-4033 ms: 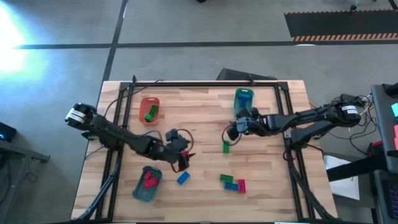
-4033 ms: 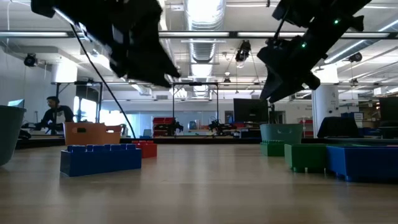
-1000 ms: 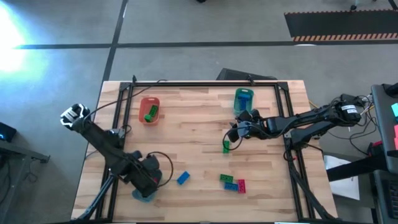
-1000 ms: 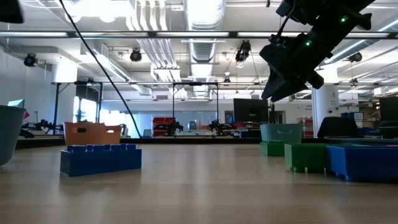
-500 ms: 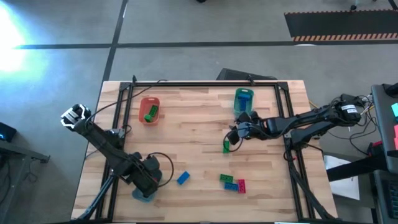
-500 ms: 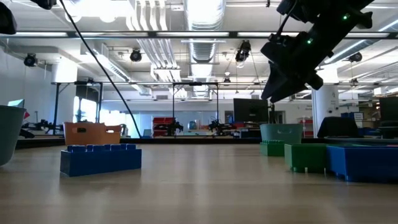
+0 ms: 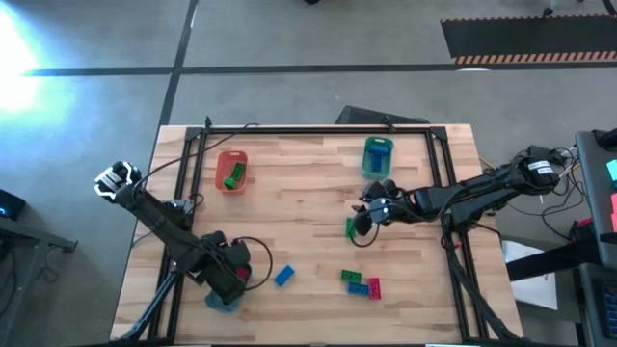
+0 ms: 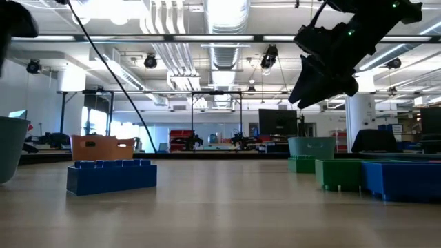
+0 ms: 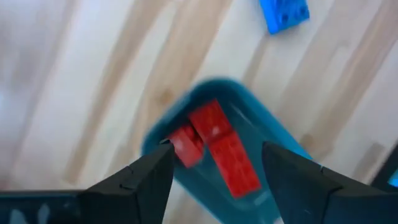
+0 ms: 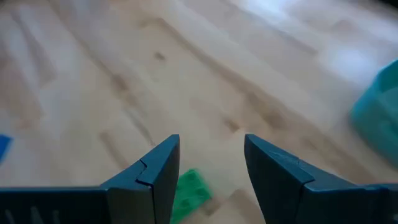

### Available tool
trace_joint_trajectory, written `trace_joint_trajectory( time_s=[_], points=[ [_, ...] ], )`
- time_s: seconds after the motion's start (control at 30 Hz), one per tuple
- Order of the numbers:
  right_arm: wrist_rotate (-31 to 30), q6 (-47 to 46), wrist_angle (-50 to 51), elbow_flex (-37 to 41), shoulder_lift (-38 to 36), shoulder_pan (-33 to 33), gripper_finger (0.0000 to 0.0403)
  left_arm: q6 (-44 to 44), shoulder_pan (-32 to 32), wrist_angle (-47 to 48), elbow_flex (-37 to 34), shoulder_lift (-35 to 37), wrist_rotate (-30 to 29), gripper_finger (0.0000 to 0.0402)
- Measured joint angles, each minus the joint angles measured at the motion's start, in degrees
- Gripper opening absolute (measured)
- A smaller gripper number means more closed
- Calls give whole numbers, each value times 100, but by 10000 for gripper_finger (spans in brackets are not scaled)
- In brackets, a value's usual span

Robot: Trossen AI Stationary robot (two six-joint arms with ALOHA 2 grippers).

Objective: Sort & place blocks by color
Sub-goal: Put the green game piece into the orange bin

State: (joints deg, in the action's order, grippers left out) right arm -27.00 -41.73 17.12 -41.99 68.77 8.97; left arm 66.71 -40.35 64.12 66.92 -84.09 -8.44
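Blocks were partly sorted: red studded plastic bricks (image 9: 214, 148) lay in the teal oblong tray (image 9: 273, 186) at lower left, under the open, empty left gripper (image 9: 211, 165). Right gripper (image 10: 208, 168), open and empty, hovered over a loose green brick (image 10: 186, 193) at centre; others remained unsorted.

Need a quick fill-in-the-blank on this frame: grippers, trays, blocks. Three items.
1. The teal tray under the left gripper holds ___ blocks.
2. The right gripper hovers above a single ___ block.
3. The orange-red tray contains a ___ block.

Missing words: red; green; green
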Motion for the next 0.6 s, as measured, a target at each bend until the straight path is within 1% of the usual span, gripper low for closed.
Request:
trace_joint_trajectory(
  time_s=[0.1, 0.2, 0.4, 0.53, 0.6],
  points=[
    [211, -230, -4, -52, 0, 100, 169, -413, 28, -100, 55, 0, -508, 223],
    [343, -459, -29, -121, 0, 234, 169, -863, 51, -246, 89, 13, -1208, 224],
    [374, -1190, 19, -305, 0, 447, 169, -1867, 158, -867, 30, 42, -2549, 224],
    [558, -1559, 303, -549, 99, 476, 166, -2316, 254, -938, 23, 42, -3377, 224],
    [588, -1671, 591, -772, 270, 495, 163, -2574, 284, -924, 23, 54, -3679, 224]
  ],
)
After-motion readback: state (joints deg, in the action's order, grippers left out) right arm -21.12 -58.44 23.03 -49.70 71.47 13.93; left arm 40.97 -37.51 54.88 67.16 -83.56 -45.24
